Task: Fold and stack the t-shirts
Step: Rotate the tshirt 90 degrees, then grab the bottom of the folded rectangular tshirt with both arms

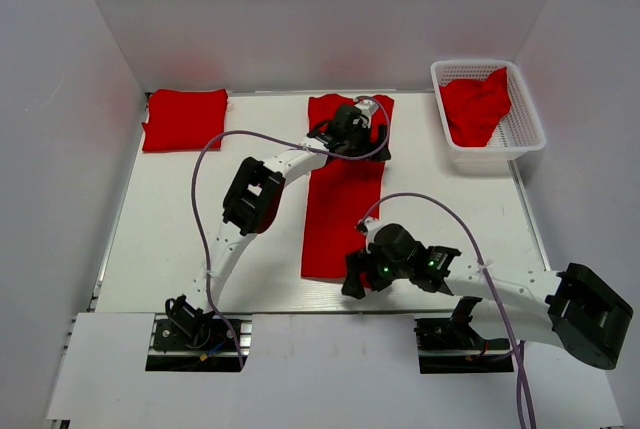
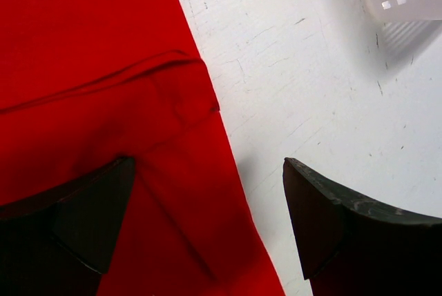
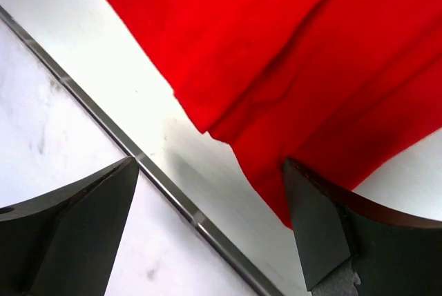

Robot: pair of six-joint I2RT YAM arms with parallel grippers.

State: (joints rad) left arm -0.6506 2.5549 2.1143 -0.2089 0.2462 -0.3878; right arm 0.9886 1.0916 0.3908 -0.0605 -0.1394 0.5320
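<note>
1. The left jaws are standing open with nothing between them. In the left wrist view one finger (image 2: 90, 220) is hanging over red cloth and the other over bare white surface (image 2: 311, 89), so they are straddling the right-hand edge of the t-shirt (image 2: 83, 68).
2. The right jaws are also gaping wide and gripping nothing. The near corner of the same t-shirt (image 3: 311, 47) is lying just ahead of the gap, beside the metal strip (image 3: 138, 161) at the surface's near edge.
3. Seen from above, this t-shirt (image 1: 335, 209) is lying in the middle of the surface (image 1: 160, 229) as a long narrow strip, its long axis running from near to far.
4. The left arm (image 1: 255, 194) is reaching over the far end and the right arm (image 1: 500, 294) is sitting at the near end, so each end has its own arm closest.
5. As I judge it, the coming move is turning on that axis — the strip is likely going to be opened out wider, with its ends staying as far apart.
6. Further out, a folded t-shirt (image 1: 185, 119) is lying at the far left corner — the likely stack spot. More red cloth (image 1: 478, 107) is sitting crumpled in the white basket (image 1: 480, 161) at the far right.
</note>
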